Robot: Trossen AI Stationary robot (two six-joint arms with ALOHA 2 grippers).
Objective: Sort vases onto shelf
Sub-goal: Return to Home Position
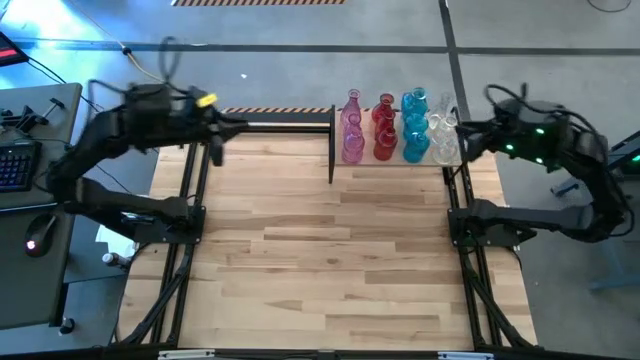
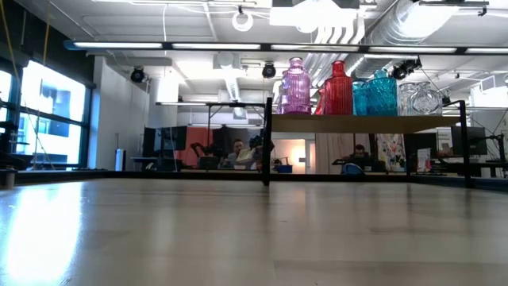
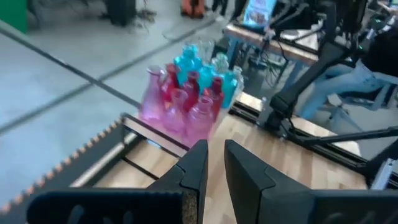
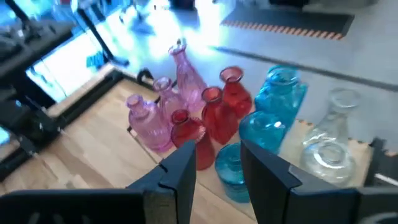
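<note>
Several glass vases stand bunched on the shelf at the table's far edge, resting on their bases: pink, red, turquoise and clear. In the low view they line up along the raised board, from pink to clear. My left gripper hovers high over the table's far left, pointing toward the vases, with a narrow gap and nothing in it. My right gripper hangs just right of the shelf, mostly shut, nothing between its fingers.
Black frame bars run along both table sides, and an upright post stands at the shelf's left end. The planked tabletop lies bare in the middle and near parts. A keyboard sits off the table's left. People sit in the room beyond.
</note>
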